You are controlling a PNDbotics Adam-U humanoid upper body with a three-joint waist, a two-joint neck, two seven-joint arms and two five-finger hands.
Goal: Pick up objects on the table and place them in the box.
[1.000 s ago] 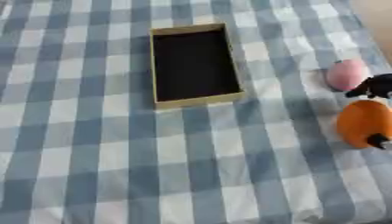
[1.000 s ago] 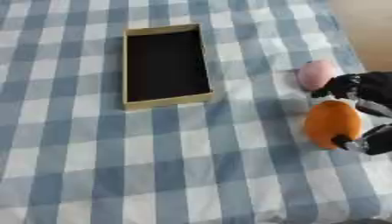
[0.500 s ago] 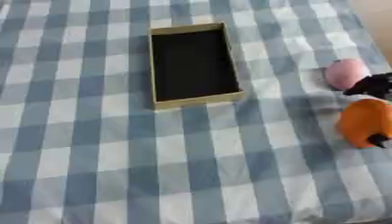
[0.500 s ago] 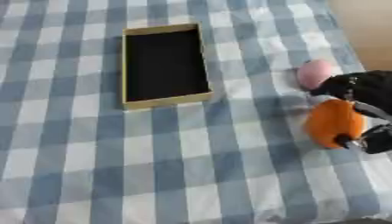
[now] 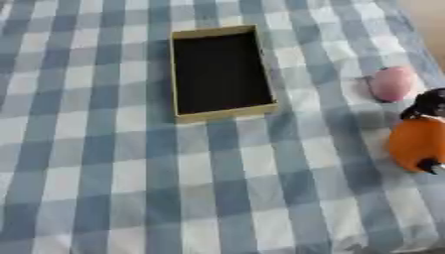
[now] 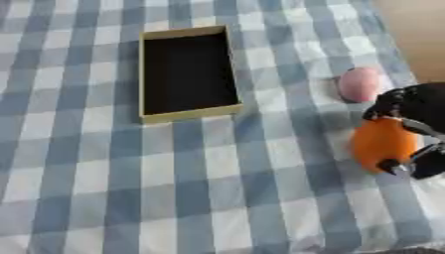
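In the left eye view the box (image 5: 222, 73) lay empty on the checked tabletop (image 5: 104, 188), a pink object (image 5: 392, 83) well to its right. In the right eye view the right hand (image 6: 415, 130) curled round an orange object (image 6: 381, 144) — seemingly gripped for lifting — right of the box, just below the pink one.

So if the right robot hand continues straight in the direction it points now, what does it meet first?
The right robot hand, curled around the orange object, reaches in from the right and points left. That way looks free: only checkered tablecloth. The box lies farther up and probably off that line, though depth is unclear.
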